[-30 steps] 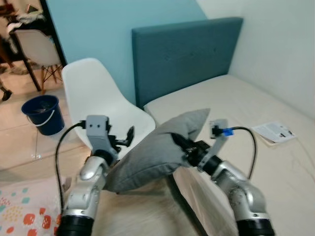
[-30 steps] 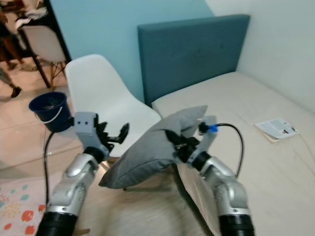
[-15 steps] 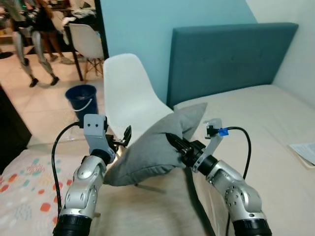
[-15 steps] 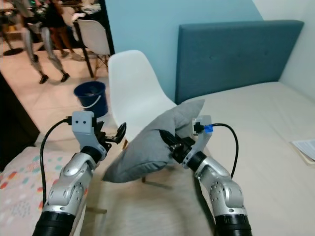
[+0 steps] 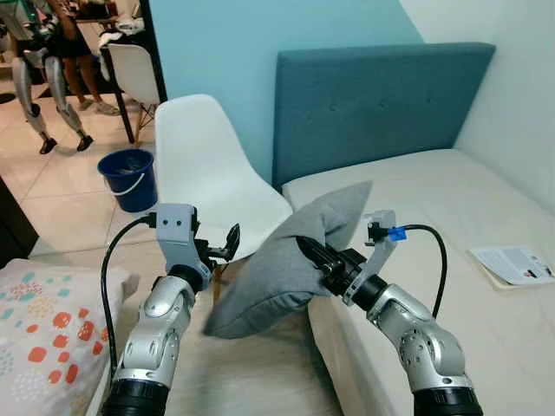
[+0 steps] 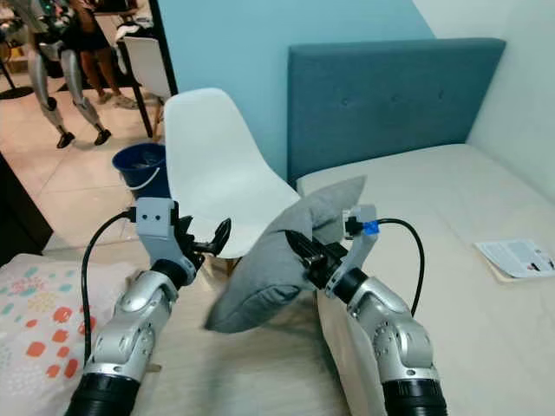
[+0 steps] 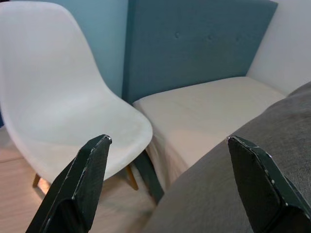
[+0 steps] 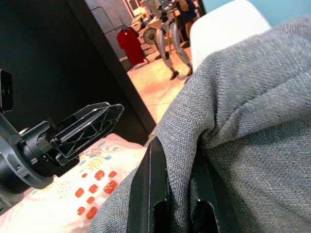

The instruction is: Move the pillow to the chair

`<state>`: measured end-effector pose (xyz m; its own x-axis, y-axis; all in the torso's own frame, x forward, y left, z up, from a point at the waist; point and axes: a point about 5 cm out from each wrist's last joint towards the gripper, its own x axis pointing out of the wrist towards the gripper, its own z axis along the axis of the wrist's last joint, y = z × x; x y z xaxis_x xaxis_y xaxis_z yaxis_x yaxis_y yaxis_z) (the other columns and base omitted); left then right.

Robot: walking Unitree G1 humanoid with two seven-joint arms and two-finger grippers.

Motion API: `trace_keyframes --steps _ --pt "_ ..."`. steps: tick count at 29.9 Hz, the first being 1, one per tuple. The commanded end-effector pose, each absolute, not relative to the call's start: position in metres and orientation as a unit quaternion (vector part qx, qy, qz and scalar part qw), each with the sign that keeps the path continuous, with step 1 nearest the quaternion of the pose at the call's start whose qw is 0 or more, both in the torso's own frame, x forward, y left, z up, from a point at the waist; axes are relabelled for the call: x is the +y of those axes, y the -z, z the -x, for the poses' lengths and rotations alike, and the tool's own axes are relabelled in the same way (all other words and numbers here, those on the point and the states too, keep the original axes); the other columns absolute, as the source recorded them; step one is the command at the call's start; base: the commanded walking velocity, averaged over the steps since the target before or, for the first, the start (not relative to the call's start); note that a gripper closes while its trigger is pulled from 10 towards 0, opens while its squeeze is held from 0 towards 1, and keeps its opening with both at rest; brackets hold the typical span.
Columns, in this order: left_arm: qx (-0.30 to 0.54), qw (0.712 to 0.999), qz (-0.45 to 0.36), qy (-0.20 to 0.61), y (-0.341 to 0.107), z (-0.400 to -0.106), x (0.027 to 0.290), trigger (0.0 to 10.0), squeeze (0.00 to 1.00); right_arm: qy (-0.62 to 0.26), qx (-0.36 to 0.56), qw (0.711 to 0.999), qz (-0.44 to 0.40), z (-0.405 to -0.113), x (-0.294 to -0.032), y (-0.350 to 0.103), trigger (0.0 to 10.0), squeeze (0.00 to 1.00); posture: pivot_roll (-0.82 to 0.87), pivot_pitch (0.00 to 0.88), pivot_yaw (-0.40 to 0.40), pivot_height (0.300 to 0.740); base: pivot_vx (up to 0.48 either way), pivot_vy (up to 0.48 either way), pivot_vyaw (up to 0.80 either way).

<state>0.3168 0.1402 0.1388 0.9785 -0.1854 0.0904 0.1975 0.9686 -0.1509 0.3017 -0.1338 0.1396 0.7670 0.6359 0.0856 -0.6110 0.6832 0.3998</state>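
At the centre of the frame, our right gripper point(image 5: 310, 253) is clenched on a fold of the soft grey fabric pillow point(image 5: 282, 269); one fingertip shows on top of the cloth. The pillow hangs in the air, between the beige mattress point(image 5: 434, 204) at right and the white plastic shell chair point(image 5: 204, 178) in the upper left, whose legs are mostly hidden. Our left gripper point(image 7: 170, 189) stands released just beside the pillow's lower end.

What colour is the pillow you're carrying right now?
Plain grey pillow, pinched in the right claw; clearest in the left eye view.
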Motion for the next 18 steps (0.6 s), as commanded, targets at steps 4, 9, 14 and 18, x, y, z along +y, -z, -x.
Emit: trace_keyframes --steps 4,9,14,18 --pt "-0.043 0.992 0.083 0.085 -0.1401 -0.317 0.1485 10.0 0.0 -0.354 -0.014 0.912 -0.205 -0.3033 -0.1298 -0.1561 10.0 0.0 -0.05 0.0 -0.023 0.74 0.262 0.0 0.0" --pt "-0.044 0.992 0.082 0.085 -0.1407 -0.3173 0.1481 10.0 0.0 -0.355 -0.015 0.912 -0.204 -0.3035 -0.1299 -0.1566 10.0 0.0 -0.05 0.0 -0.023 0.74 0.277 0.0 0.0" --pt "-0.045 0.992 0.081 0.085 -0.141 -0.3176 0.1481 10.0 0.0 -0.372 -0.027 0.909 -0.185 -0.301 -0.1261 -0.1596 10.0 0.0 -0.05 0.0 -0.022 0.74 0.309 0.0 0.32" --pt "-0.046 0.992 0.08 0.085 -0.1413 -0.3179 0.148 10.0 0.0 -0.378 -0.035 0.908 -0.178 -0.2998 -0.1241 -0.1621 10.0 0.0 -0.05 0.0 -0.022 0.74 0.318 0.0 0.79"
